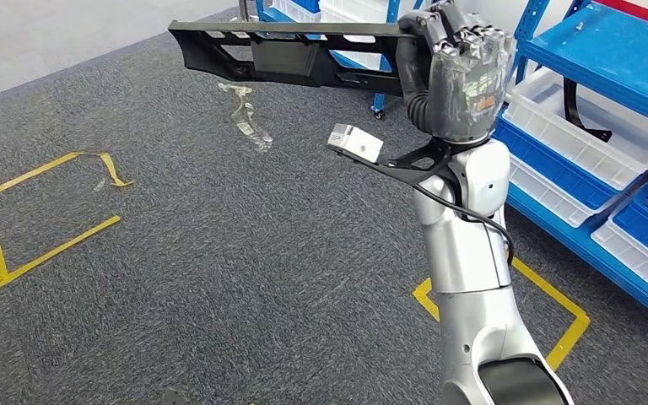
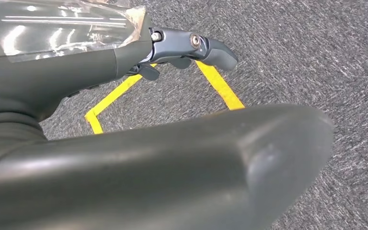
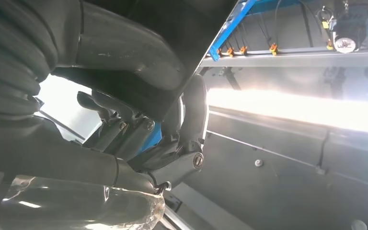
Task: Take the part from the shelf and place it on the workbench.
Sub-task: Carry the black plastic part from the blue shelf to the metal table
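Note:
The part [image 1: 278, 52] is a long black plastic panel with cut-outs, held level and high over the carpet. My right hand [image 1: 460, 67] grips its right end, arm raised in front of me. In the right wrist view the part [image 3: 172, 28] is the dark surface above the curled fingers [image 3: 191, 110]. My left hand [image 2: 76, 72] hangs over the floor with its fingers [image 2: 196, 48] stretched out and nothing in it.
A blue shelf [image 1: 607, 51] with white bins [image 1: 574, 139] stands close on the right. Yellow tape squares [image 1: 17, 245] [image 1: 561, 337] mark the grey carpet. A scrap of clear film [image 1: 249, 118] lies on the floor beneath the part.

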Motion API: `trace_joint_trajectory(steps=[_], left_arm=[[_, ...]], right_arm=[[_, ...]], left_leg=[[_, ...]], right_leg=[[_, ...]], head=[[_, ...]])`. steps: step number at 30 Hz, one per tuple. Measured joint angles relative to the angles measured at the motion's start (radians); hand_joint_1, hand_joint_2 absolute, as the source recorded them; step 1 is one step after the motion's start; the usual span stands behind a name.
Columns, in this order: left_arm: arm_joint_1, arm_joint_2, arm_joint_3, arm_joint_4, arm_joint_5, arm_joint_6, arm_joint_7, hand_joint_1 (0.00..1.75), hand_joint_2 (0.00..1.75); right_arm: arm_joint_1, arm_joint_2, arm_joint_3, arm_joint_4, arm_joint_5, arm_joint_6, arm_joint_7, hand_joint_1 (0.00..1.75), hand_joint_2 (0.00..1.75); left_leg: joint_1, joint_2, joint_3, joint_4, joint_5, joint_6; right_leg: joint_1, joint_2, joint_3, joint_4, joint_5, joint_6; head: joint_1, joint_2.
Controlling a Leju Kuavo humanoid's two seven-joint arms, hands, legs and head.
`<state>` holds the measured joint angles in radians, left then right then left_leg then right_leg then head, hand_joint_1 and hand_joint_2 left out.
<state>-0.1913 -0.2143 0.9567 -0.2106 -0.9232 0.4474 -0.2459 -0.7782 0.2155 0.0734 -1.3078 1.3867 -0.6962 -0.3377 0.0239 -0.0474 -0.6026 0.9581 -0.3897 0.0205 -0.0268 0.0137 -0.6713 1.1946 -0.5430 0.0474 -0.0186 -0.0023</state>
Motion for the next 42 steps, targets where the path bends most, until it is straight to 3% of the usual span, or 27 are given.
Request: trace_joint_trajectory(steps=[2, 3, 5, 6, 8, 10, 11, 13, 15, 17, 18, 20, 22, 24, 26, 28, 30, 32, 33, 34, 35, 37, 39, 42], left_arm=[[0.0, 0.0, 0.0, 0.0, 0.0, 0.0, 0.0, 0.0, 0.0], [0.0, -0.001, 0.0, 0.0, 0.0, 0.0, 0.001, 0.0, 0.0], [0.0, -0.002, 0.0, 0.0, 0.0, 0.0, 0.001, 0.0, 0.0], [-0.001, -0.002, 0.0, 0.0, 0.0, 0.0, 0.001, 0.0, 0.0], [-0.001, -0.002, 0.0, 0.0, 0.0, 0.0, 0.002, 0.0, 0.0], [0.0, -0.003, 0.0, 0.0, 0.0, 0.0, 0.002, 0.0, 0.0], [0.002, -0.003, 0.0, 0.0, 0.0, 0.0, 0.003, 0.0, 0.0], [0.001, -0.003, 0.0, 0.0, 0.0, 0.001, 0.003, 0.0, 0.0], [-0.001, -0.003, -0.001, 0.0, 0.0, 0.001, 0.003, 0.0, 0.0], [0.0, -0.004, -0.001, 0.0, 0.0, 0.0, 0.002, 0.0, 0.0], [0.0, -0.004, -0.001, 0.0, 0.001, -0.001, 0.001, 0.0, 0.0], [0.001, -0.003, -0.001, 0.0, -0.002, -0.004, 0.001, 0.0, 0.0], [-0.001, -0.004, -0.005, 0.0, -0.007, -0.008, 0.001, 0.0, 0.0], [-0.005, -0.006, -0.011, 0.0, -0.011, -0.009, 0.001, 0.0, 0.0], [-0.006, -0.005, -0.016, 0.0, -0.016, -0.01, 0.003, 0.0, 0.0], [-0.008, -0.004, -0.019, 0.0, -0.019, -0.011, 0.006, 0.0, 0.0], [-0.014, -0.005, -0.023, 0.0, -0.021, -0.012, 0.008, 0.0, 0.0], [-0.018, -0.007, -0.026, 0.0, -0.021, -0.013, 0.01, 0.0, 0.0], [-0.018, -0.007, -0.027, 0.0, -0.021, -0.013, 0.011, 0.0, 0.0], [-0.018, -0.008, -0.027, 0.0, -0.021, -0.013, 0.012, 0.0, 0.0], [-0.018, -0.008, -0.027, 0.0, -0.021, -0.014, 0.012, 0.0, 0.0], [-0.018, -0.007, -0.027, 0.0, -0.02, -0.015, 0.012, 0.0, 0.0], [-0.018, -0.007, -0.027, 0.0, -0.019, -0.015, 0.012, 0.0, 0.0], [-0.016, -0.006, -0.027, 0.0, -0.018, -0.015, 0.012, 0.0, 0.0]], right_arm=[[0.002, -0.003, 0.001, 0.004, 0.006, 0.0, 0.008, 1.75, 1.75], [0.003, -0.004, 0.001, 0.006, 0.01, 0.0, 0.011, 1.75, 1.75], [0.003, -0.005, 0.004, 0.009, 0.013, 0.0, 0.015, 1.75, 1.75], [0.002, -0.006, 0.006, 0.009, 0.014, 0.0, 0.016, 1.75, 1.75], [0.002, -0.007, 0.009, 0.01, 0.014, 0.0, 0.016, 1.75, 1.75], [0.002, -0.007, 0.012, 0.011, 0.014, 0.0, 0.017, 1.75, 1.75], [0.001, -0.006, 0.015, 0.011, 0.014, 0.0, 0.017, 1.75, 1.75], [0.0, -0.003, 0.021, 0.011, 0.015, 0.0, 0.017, 1.75, 1.75], [-0.001, -0.002, 0.023, 0.011, 0.015, 0.0, 0.022, 1.75, 1.75], [0.001, -0.002, 0.023, 0.012, 0.016, 0.0, 0.031, 1.75, 1.75], [0.002, -0.003, 0.024, 0.011, 0.017, 0.0, 0.037, 1.75, 1.75], [0.003, -0.004, 0.024, 0.011, 0.021, 0.0, 0.047, 1.75, 1.75], [0.002, -0.008, 0.024, 0.01, 0.026, 0.0, 0.055, 1.75, 1.75], [0.004, -0.014, 0.024, 0.009, 0.031, 0.0, 0.06, 1.75, 1.75], [0.009, -0.02, 0.024, 0.007, 0.034, 0.0, 0.065, 1.75, 1.75], [0.013, -0.027, 0.025, 0.005, 0.035, 0.0, 0.069, 1.75, 1.75], [0.017, -0.039, 0.025, 0.003, 0.035, 0.0, 0.07, 1.75, 1.75], [0.024, -0.05, 0.025, 0.002, 0.034, 0.0, 0.071, 1.75, 1.75], [0.028, -0.054, 0.025, 0.002, 0.036, 0.0, 0.072, 1.75, 1.75], [0.03, -0.055, 0.025, 0.002, 0.038, 0.0, 0.074, 1.75, 1.75], [0.032, -0.056, 0.026, 0.002, 0.04, 0.0, 0.077, 1.75, 1.75], [0.031, -0.057, 0.027, 0.003, 0.042, 0.0, 0.084, 1.75, 1.75], [0.031, -0.057, 0.031, 0.006, 0.041, 0.0, 0.089, 1.75, 1.75], [0.032, -0.057, 0.033, 0.008, 0.04, 0.0, 0.089, 1.75, 1.75]], left_leg=[[0.001, -0.007, -0.002, 0.001, 0.0, -0.001], [0.002, -0.014, -0.003, 0.002, 0.0, -0.002], [0.007, -0.033, -0.004, 0.01, -0.004, -0.01], [0.008, -0.042, -0.008, 0.017, -0.007, -0.017], [0.008, -0.058, -0.019, 0.031, -0.01, -0.03], [0.01, -0.073, -0.028, 0.033, -0.006, -0.038], [0.011, -0.067, -0.032, 0.036, -0.007, -0.041], [0.008, -0.019, -0.059, 0.086, -0.035, -0.043], [0.005, 0.032, -0.122, 0.216, -0.097, -0.042], [0.005, 0.042, -0.181, 0.332, -0.135, -0.038], [0.005, 0.043, -0.187, 0.343, -0.131, -0.035], [0.004, 0.056, -0.138, 0.25, -0.077, -0.027], [-0.006, 0.097, -0.068, 0.123, -0.033, -0.02], [-0.019, 0.116, -0.045, 0.075, -0.026, -0.015], [-0.024, 0.092, -0.047, 0.07, -0.023, -0.007], [-0.022, 0.068, -0.044, 0.061, -0.017, 0.006], [-0.02, 0.045, -0.041, 0.057, -0.014, 0.016], [-0.019, 0.016, -0.042, 0.057, -0.013, 0.019], [-0.019, 0.001, -0.041, 0.058, -0.013, 0.02], [-0.018, -0.014, -0.041, 0.058, -0.013, 0.019], [-0.017, -0.029, -0.041, 0.059, -0.013, 0.018], [-0.015, -0.057, -0.045, 0.066, -0.015, 0.012], [-0.015, -0.077, -0.053, 0.07, -0.015, 0.001], [-0.014, -0.087, -0.058, 0.069, -0.011, -0.008]], right_leg=[[-0.002, 0.0, -0.044, 0.087, -0.025, 0.007], [-0.003, -0.001, -0.04, 0.079, -0.016, 0.016], [-0.01, 0.009, 0.025, -0.05, 0.037, 0.039], [-0.011, 0.023, 0.061, -0.114, 0.06, 0.044], [-0.01, 0.044, 0.095, -0.176, 0.078, 0.035], [-0.006, 0.036, 0.093, -0.169, 0.078, 0.016], [-0.006, 0.026, 0.092, -0.169, 0.079, 0.009], [-0.007, 0.005, 0.093, -0.17, 0.081, -0.007], [0.0, -0.019, 0.095, -0.171, 0.078, -0.021], [0.009, -0.045, 0.096, -0.17, 0.075, -0.027], [0.012, -0.057, 0.096, -0.17, 0.073, -0.029], [0.017, -0.081, 0.1, -0.17, 0.069, -0.033], [0.024, -0.1, 0.104, -0.169, 0.063, -0.031], [0.03, -0.118, 0.105, -0.169, 0.058, -0.024], [0.029, -0.132, 0.106, -0.169, 0.054, -0.015], [0.023, -0.096, 0.092, -0.139, 0.035, -0.009], [0.018, -0.039, 0.04, -0.033, -0.009, -0.014], [0.017, -0.02, -0.027, 0.092, -0.046, -0.016], [0.016, -0.017, -0.046, 0.117, -0.046, -0.011], [0.015, -0.016, -0.045, 0.102, -0.031, -0.003], [0.012, -0.011, -0.026, 0.049, -0.002, 0.008], [0.001, 0.028, 0.034, -0.089, 0.056, 0.025], [-0.003, 0.055, 0.063, -0.153, 0.08, 0.024], [0.002, 0.047, 0.063, -0.153, 0.081, 0.016]], head=[[0.001, 0.0], [0.001, 0.0], [0.001, 0.0], [0.002, 0.0], [0.001, 0.0], [-0.001, 0.0], [-0.002, 0.0], [-0.01, 0.0], [-0.017, 0.0], [-0.018, 0.0], [-0.018, 0.0], [-0.018, 0.0], [-0.017, 0.0], [-0.015, 0.0], [-0.015, 0.0], [-0.014, 0.0], [-0.011, 0.0], [-0.009, 0.0], [-0.008, 0.0], [-0.009, 0.0], [-0.009, 0.0], [-0.008, 0.0], [-0.009, 0.0], [-0.013, 0.0]])
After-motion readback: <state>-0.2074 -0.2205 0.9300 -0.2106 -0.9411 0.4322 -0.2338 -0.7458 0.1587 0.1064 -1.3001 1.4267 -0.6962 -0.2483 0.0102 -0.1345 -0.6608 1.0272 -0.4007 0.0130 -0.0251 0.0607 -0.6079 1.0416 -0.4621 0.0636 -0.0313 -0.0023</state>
